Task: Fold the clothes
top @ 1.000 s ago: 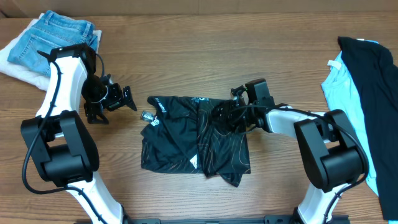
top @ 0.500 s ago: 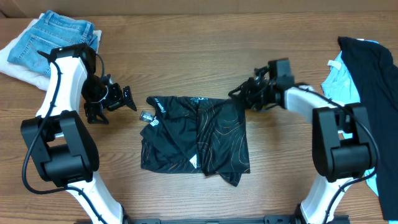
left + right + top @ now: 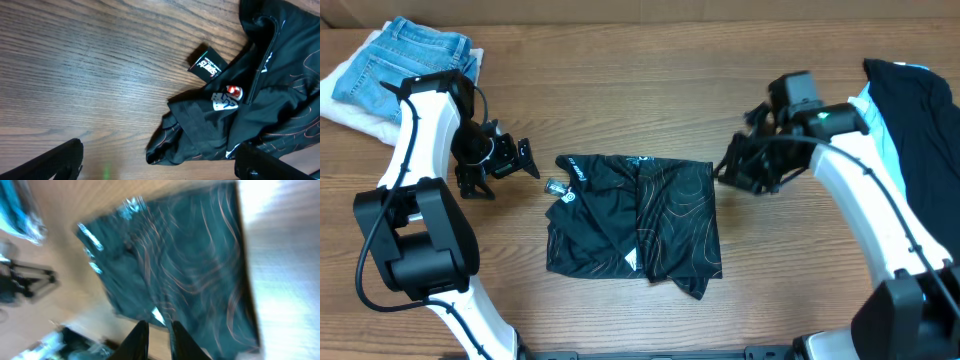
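Item under inspection: the jersey (image 3: pixel 635 215), black with orange contour lines, lies mid-worktop (image 3: pixel 640 100) between the two arms, already doubled into a rough block. Its longer side runs left to right across the worktop. A loose flap pokes out at the corner nearest the right arm's base. A hang tag (image 3: pixel 206 64) lies on the wood at the upper left corner.

Right tool (image 3: pixel 732 172): clear of the cloth, just off the jersey's upper right corner and facing it, so the jersey lies to its left. The wrist view is blurred; the fingers (image 3: pixel 139 340) sit close together with a thin gap and nothing between them. They are not fully clenched.

Left tool (image 3: pixel 520 160): released, spread wide, empty, hovering near the upper left corner with the tag and collar end ahead of it.

Judgement: the tools flank the short ends, the right one a shade nearer. A further fold would likely cross the long axis, one short end carried over the other; the stray flap may spoil the edge.

Off to the sides: jeans (image 3: pixel 415 60) far left, a plain black garment (image 3: pixel 920 130) far right
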Controlling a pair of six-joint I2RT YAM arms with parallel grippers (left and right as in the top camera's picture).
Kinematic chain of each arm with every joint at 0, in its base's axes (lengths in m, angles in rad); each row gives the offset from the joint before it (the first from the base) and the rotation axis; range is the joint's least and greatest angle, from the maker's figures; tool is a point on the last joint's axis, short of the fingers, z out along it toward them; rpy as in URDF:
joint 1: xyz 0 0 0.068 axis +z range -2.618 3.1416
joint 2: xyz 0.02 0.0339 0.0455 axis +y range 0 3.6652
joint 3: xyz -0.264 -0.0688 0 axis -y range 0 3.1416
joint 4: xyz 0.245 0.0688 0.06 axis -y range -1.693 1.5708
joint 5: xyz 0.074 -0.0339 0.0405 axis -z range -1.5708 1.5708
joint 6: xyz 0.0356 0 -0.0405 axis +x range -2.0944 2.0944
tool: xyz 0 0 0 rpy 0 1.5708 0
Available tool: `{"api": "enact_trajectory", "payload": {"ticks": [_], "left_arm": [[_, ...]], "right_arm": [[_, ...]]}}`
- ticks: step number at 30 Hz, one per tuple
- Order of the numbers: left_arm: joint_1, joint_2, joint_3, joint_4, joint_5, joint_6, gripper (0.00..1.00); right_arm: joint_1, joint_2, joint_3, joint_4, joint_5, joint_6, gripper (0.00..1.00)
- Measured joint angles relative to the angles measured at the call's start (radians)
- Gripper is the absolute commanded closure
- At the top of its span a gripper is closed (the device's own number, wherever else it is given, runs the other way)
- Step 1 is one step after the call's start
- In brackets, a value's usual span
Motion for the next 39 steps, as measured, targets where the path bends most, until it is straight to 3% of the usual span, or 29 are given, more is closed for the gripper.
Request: {"api": "enact_trajectory", "payload": {"ticks": [4, 7, 11, 21, 31, 39], "left_arm": [[0.0, 0.0, 0.0, 0.009, 0.0, 0.0, 0.0], [0.0, 0.0, 0.0, 0.001, 0.0, 0.0, 0.0], [0.0, 0.0, 0.0, -0.001, 0.0, 0.0, 0.0], [0.0, 0.0, 0.0, 0.002, 0.0, 0.0, 0.0], [0.0, 0.0, 0.0, 0.003, 0.0, 0.0, 0.0], [0.0, 0.0, 0.0, 0.003, 0.0, 0.0, 0.0]], "right_arm": [[0.166, -0.008, -0.039, -0.037, 0.111, -0.037, 0.91], [0.315, -0.002, -0.135, 0.022, 0.177, 0.005, 0.92], [0.41, 0.002, -0.231, 0.108, 0.222, 0.073, 0.94], [0.442, 0.013, -0.416, 0.347, 0.175, 0.17, 0.94], [0.483, 0.106, -0.43, 0.371, 0.002, 0.189, 0.96], [0.55, 0.133, -0.426, 0.286, -0.056, 0.232, 0.96]]}}
